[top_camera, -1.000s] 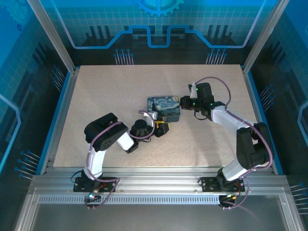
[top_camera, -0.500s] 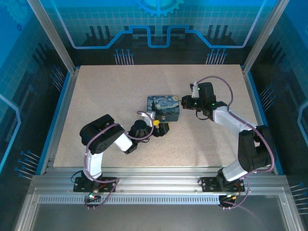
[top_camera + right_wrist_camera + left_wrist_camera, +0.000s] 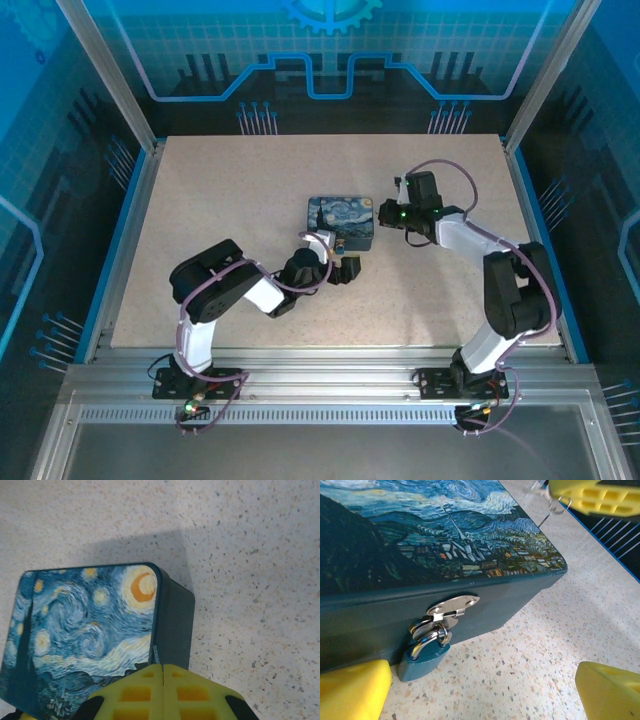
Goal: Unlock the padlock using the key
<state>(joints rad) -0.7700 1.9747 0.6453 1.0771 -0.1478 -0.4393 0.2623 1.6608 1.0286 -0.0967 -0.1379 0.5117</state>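
A speckled beige tabletop lay inside glossy blue circuit-patterned wall panels running from 9 through 12 to 3 o'clock. Aluminium posts rose at 10 and 2, and a slotted aluminium rail ran at 6.

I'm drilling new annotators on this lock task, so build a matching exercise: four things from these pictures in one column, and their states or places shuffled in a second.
Things
1. small blue padlock
2. left gripper
3. right gripper
4. tin box printed with a starry-night painting

States or places
A. closed on a thin silver key blade
B. open, yellow fingers wide apart
C. hangs shut from the silver hasp
D. sits on the speckled table

Pairs: 1-C, 2-B, 3-A, 4-D
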